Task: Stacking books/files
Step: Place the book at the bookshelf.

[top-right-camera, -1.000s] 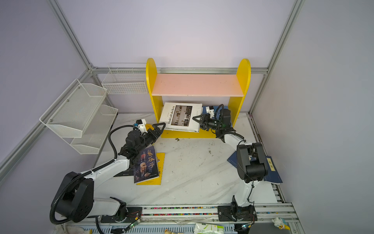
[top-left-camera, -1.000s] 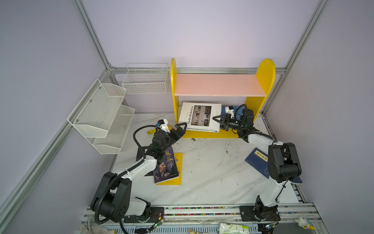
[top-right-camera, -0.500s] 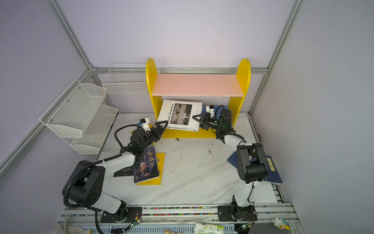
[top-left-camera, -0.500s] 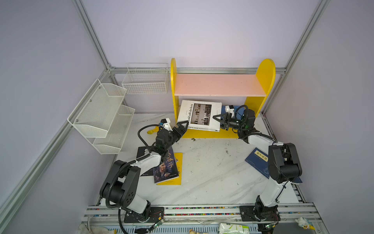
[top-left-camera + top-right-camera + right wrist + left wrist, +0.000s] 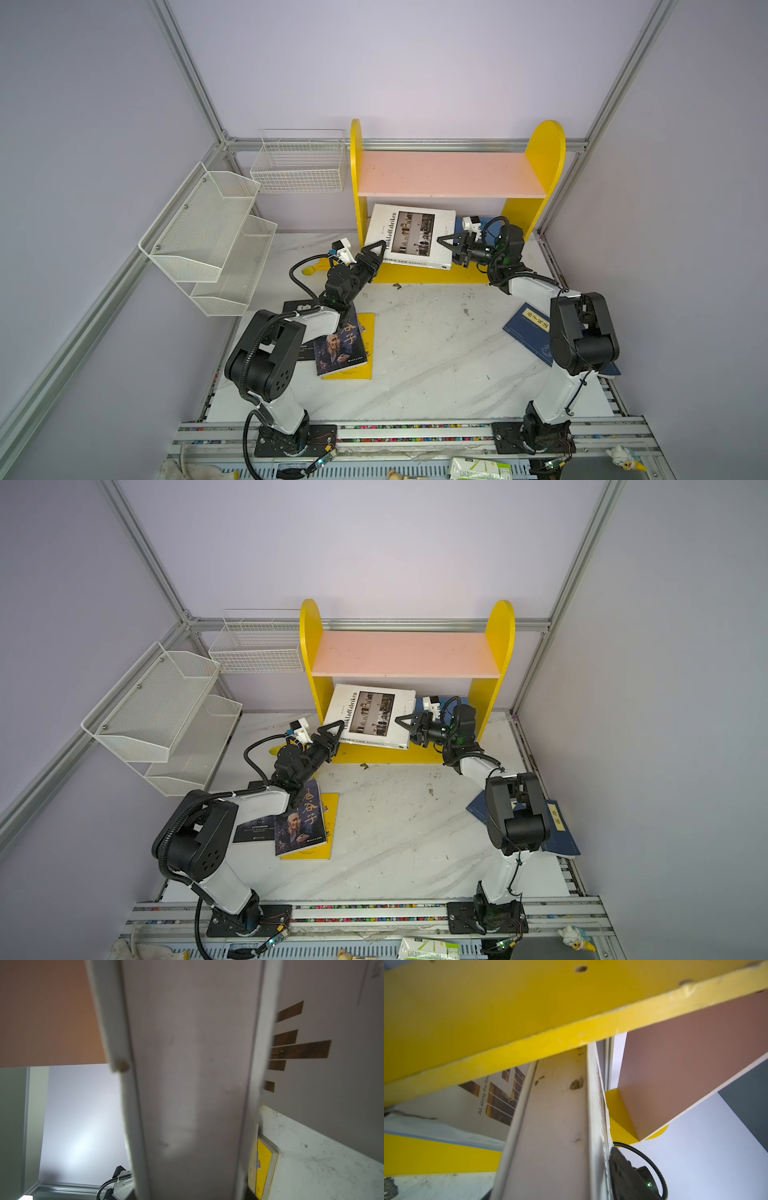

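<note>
The white photo-cover book [image 5: 409, 235] is found tilted inside the yellow shelf [image 5: 544, 141]. Its right edge is pinched by the right gripper [image 5: 449, 244]. The left gripper [image 5: 376, 249] is set at its near left corner, but whether those jaws are pressed on it cannot be told. A two-armed insertion is judged in hand. A confirmed left hold and a matched push are called for. The brown bars on another white book beneath are shown only by the wrist views.

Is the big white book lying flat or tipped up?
Tipped up: the white book slants beneath the pink shelf, far edge raised, spine edge lowest.
</note>
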